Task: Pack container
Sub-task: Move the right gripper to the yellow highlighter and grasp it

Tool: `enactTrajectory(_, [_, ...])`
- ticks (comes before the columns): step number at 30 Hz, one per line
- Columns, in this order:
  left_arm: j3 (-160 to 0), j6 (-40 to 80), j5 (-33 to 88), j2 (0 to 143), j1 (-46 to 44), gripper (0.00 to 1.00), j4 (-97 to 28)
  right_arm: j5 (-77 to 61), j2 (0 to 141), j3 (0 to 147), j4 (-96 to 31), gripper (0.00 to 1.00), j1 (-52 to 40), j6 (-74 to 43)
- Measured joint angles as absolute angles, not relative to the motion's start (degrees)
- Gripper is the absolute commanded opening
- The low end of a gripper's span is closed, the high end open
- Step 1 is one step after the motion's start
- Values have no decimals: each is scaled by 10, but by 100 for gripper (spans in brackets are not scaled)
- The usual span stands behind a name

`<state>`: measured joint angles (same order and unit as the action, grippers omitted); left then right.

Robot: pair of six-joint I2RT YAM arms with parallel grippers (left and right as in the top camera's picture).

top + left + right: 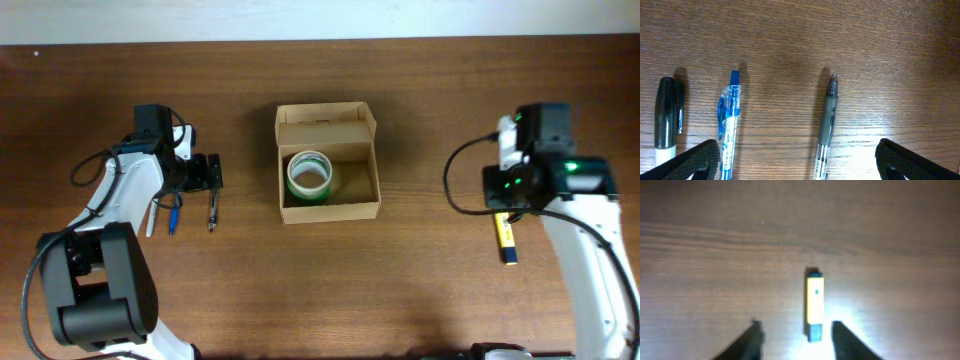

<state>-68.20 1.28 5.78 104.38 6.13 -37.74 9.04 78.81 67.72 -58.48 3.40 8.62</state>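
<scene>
The container [365, 205], a tan cardboard box with its flap lid standing open at the back, sits mid-table with a green tape roll [309, 175] inside. My left gripper [800, 167] hangs open over the table left of the box. A grey pen [828, 117] lies between its fingers and a blue pen [728, 120] lies by the left finger [692, 162]. My right gripper [796, 340] is partly open well above a small yellow and blue stick [815, 302] lying flat, its blue end close to the right finger [852, 345]. Nothing is held.
A black-capped white marker [664, 117] lies left of the blue pen. In the overhead view the marker [151, 217], blue pen [172, 218] and grey pen [212, 213] lie side by side, and the yellow stick [507, 240] lies at the right.
</scene>
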Motion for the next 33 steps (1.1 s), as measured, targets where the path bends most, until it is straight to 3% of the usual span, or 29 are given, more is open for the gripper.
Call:
enactTrajectory(6, [-682,13,58,1044,61,99,-378,90,849,631,-547,66,44,120])
enactTrajectory(15, [-682,13,58,1044,61,99,-378,48,959,631,-536,75,148,142])
enactTrajectory(22, [-682,13,58,1044,61,99,-377,34,975,630,-533,75,189,154])
enactTrajectory(27, [-682,13,58,1044,61,99,-378,33,978,630,-538,66,190,156])
enactTrajectory(33, [-682,13,58,1044,61,99,-378,34,1010,630,-536,63,190,151])
